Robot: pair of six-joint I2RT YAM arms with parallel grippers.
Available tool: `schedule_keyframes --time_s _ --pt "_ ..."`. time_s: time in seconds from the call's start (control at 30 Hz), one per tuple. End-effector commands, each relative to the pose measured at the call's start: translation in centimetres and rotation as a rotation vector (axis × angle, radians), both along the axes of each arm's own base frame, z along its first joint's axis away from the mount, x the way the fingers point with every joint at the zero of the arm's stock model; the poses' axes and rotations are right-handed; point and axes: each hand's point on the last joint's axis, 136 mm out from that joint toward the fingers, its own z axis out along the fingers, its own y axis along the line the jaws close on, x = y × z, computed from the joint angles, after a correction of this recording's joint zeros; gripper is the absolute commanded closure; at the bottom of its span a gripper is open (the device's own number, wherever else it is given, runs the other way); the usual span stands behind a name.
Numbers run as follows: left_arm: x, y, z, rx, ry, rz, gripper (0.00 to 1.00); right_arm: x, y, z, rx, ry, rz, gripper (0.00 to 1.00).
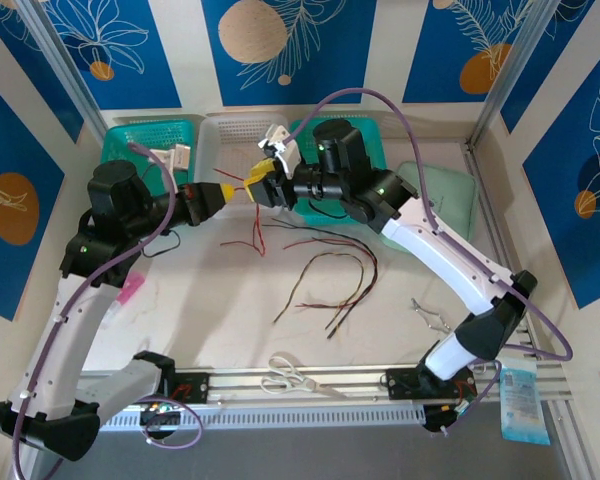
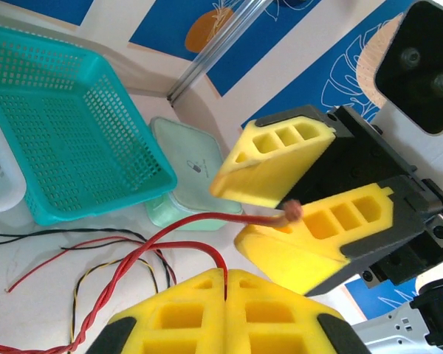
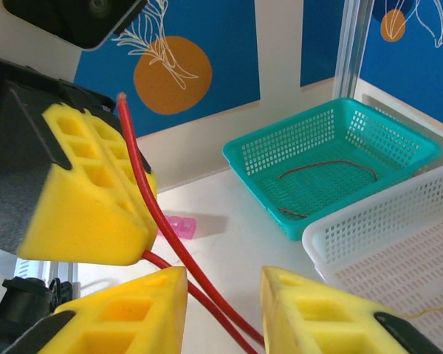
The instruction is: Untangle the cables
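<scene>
The cables (image 1: pixel 325 275) lie loose on the white table: red, black and yellowish strands, partly twisted together (image 2: pixel 114 276). My left gripper (image 2: pixel 227 274) is shut on a red cable (image 2: pixel 199 247) that loops up from the table. The cable's free end (image 2: pixel 292 212) sticks out between the yellow fingers of my right gripper (image 2: pixel 230 212). In the right wrist view the right gripper (image 3: pixel 221 280) is open, and the red cable (image 3: pixel 184 258) runs through the gap. From above, the left gripper (image 1: pixel 226 192) and right gripper (image 1: pixel 258 186) meet tip to tip above the table's far middle.
Along the back stand a teal basket (image 1: pixel 145 140), a white basket (image 1: pixel 235 135) and another teal basket (image 1: pixel 375 135); one teal basket (image 3: pixel 332 158) holds a dark red wire (image 3: pixel 328 167). Scissors (image 1: pixel 300 375), a metal clip (image 1: pixel 430 315), a pink piece (image 1: pixel 130 290) and a mint lid (image 2: pixel 184 169) also lie around.
</scene>
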Motion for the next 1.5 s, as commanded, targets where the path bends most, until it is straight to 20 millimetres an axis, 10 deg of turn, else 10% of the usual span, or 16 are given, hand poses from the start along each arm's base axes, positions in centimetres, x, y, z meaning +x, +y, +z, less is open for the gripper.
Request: schedule_keyframes --time_s 0.0,0.5,0.9,1.47 --pt "-0.6 -0.2 0.8 -0.017 -0.029 -0.019 1.00 0.4 0.1 0.4 -0.003 -0.001 -0.003 0.71" --pt "-1.2 0.6 1.9 0.016 -0.061 0.011 1.00 2.0 -1.8 1.8 0.044 -0.029 -0.189 1.00" --pt "-1.0 2.4 3.9 0.070 -0.151 0.128 1.00 2.8 -15.4 5.9 0.201 -0.117 -0.732 1.00" --pt "2.6 2.0 13.5 0.058 -0.370 0.193 1.00 2.1 -29.9 17.3 0.387 -0.374 -1.069 1.00"
